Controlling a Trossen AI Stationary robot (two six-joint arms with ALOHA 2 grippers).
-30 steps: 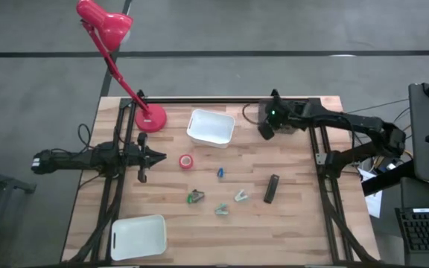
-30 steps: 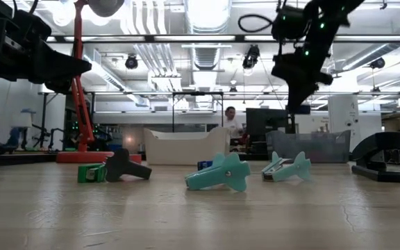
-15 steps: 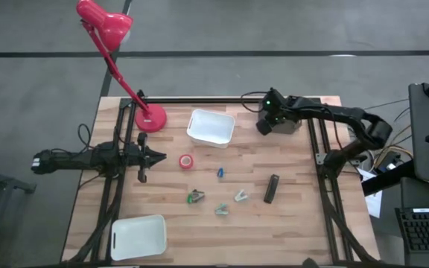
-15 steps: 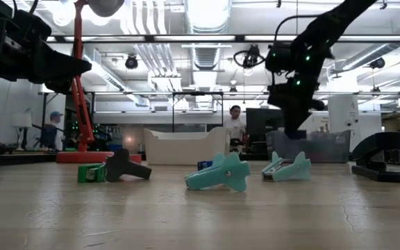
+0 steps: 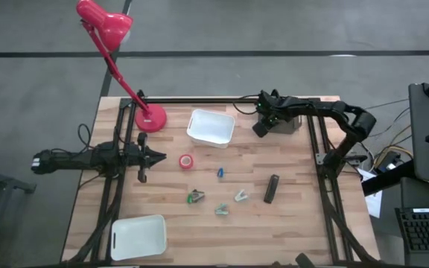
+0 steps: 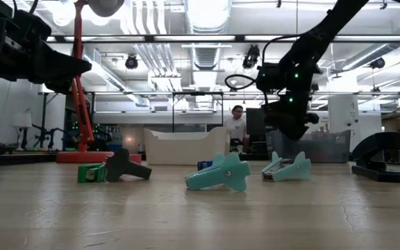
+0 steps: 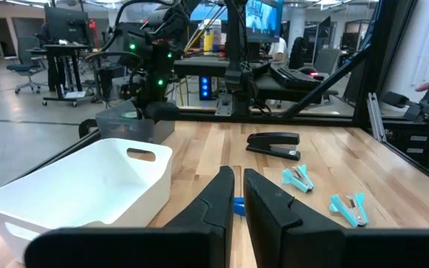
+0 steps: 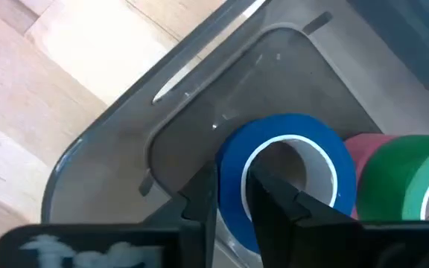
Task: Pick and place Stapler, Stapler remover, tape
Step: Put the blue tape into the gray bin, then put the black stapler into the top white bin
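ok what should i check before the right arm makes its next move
1. Blue tape inside the grey bin, next to the pink tape and green tape: ok.
2. Right gripper has let go of the blue tape: cannot tell.
3. Red tape binned: not ok, it lies on the table near the left gripper.
4. Stapler free to reach, nothing touching it: ok.
5. Left gripper parked at the table's left edge, jaws shut and empty: ok.

white bin (image 7: 88, 182), stapler (image 7: 274, 144), L tool (image 7: 235, 195)
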